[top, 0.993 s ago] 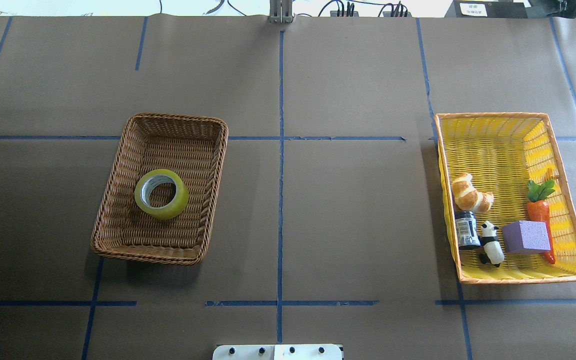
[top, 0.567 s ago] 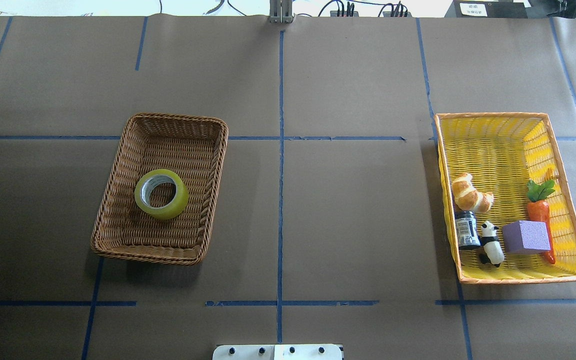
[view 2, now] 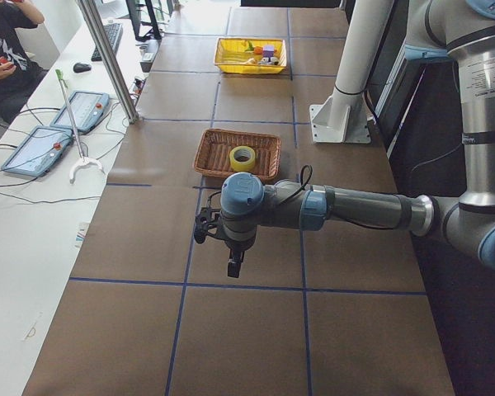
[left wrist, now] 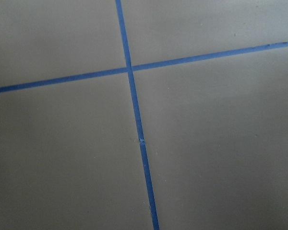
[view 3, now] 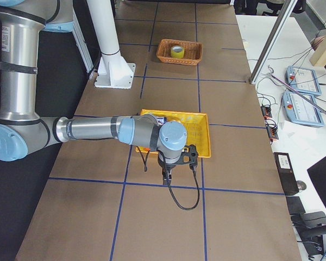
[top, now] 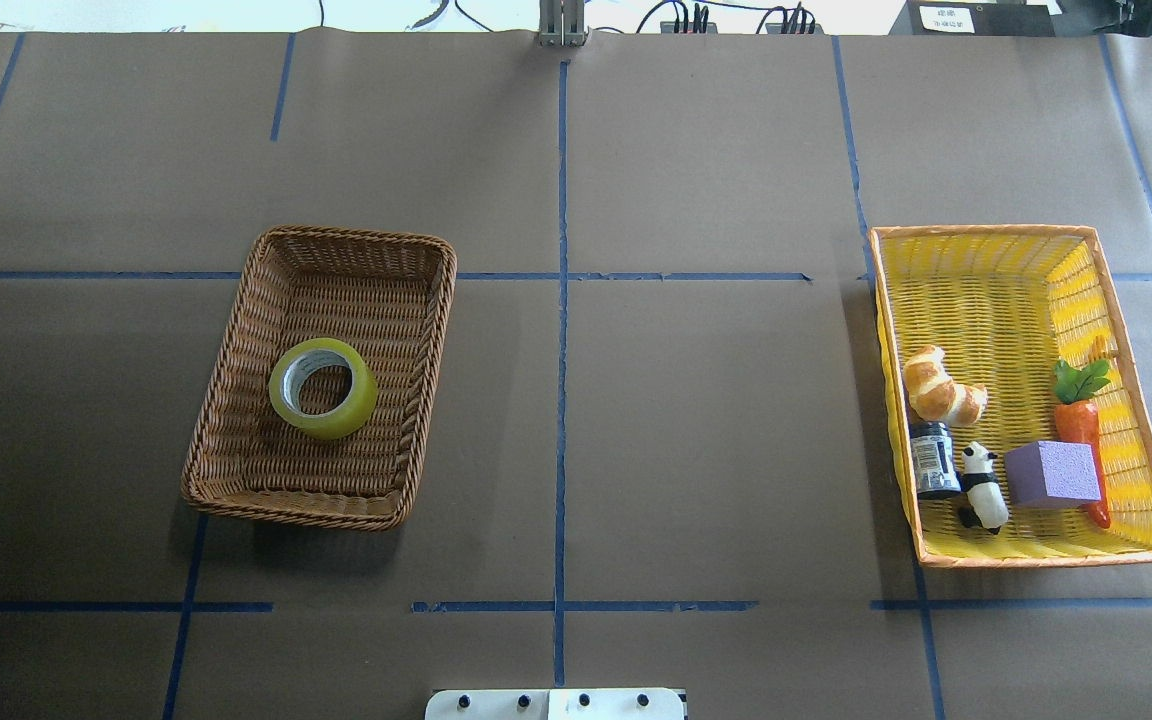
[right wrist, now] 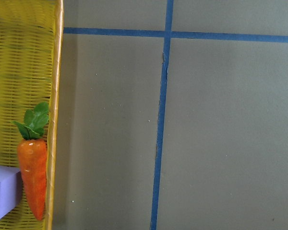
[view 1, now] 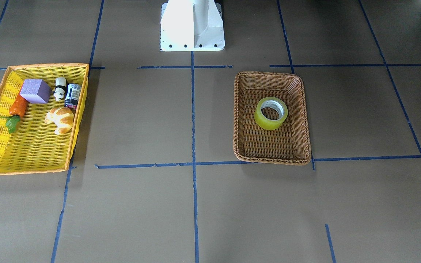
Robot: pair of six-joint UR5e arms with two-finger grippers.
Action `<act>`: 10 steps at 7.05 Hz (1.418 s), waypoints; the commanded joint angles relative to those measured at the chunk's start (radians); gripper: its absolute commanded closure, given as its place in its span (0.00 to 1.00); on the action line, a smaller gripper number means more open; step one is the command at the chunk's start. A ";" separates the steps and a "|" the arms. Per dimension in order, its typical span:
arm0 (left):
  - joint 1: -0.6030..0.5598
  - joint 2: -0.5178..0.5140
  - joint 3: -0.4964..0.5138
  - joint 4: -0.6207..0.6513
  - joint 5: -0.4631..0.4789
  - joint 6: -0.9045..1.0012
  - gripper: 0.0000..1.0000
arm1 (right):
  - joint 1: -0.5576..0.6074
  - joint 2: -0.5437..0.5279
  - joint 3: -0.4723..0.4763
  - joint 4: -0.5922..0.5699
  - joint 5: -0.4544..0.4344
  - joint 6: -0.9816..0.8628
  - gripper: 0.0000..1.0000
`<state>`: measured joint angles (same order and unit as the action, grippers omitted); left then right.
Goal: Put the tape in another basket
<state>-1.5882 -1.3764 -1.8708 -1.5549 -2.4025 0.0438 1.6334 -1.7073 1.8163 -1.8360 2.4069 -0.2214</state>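
Roll of translucent yellow-green packing tape [top: 323, 388]: lies flat, hole upward, inside brown woven wicker basket [top: 356, 236] on left half of brown paper-covered bench [top: 696, 430]; yellow orange-rimmed basket [top: 986, 232] near right end; left claw [view 2: 233, 268], right claw [view 3: 167, 176]: above bench, apart or together cannot be told.

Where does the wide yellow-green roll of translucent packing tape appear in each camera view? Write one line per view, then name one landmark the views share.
Exterior front-facing: tape roll lies right of centre.
Overhead exterior: tape roll lies left of centre.
Exterior left: upper middle.
Exterior right: top centre, at the far end.
Left wrist-mounted: not in it.
Right wrist-mounted: not in it.
Shared landmark: the brown woven wicker basket that holds it.
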 commanded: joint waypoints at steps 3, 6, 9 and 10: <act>0.011 -0.010 0.013 -0.002 0.008 -0.036 0.00 | -0.017 0.000 -0.032 0.061 -0.090 0.002 0.00; 0.011 -0.015 0.048 -0.004 -0.001 -0.036 0.00 | -0.020 0.009 -0.032 0.064 -0.083 0.011 0.00; 0.011 -0.012 0.039 -0.005 0.002 -0.036 0.00 | -0.096 0.032 -0.034 0.064 -0.083 0.068 0.00; 0.011 -0.015 0.029 -0.002 0.003 -0.036 0.00 | -0.101 0.034 -0.028 0.064 -0.075 0.076 0.00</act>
<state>-1.5769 -1.3892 -1.8341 -1.5583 -2.4013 0.0077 1.5489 -1.6769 1.7851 -1.7717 2.3261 -0.1590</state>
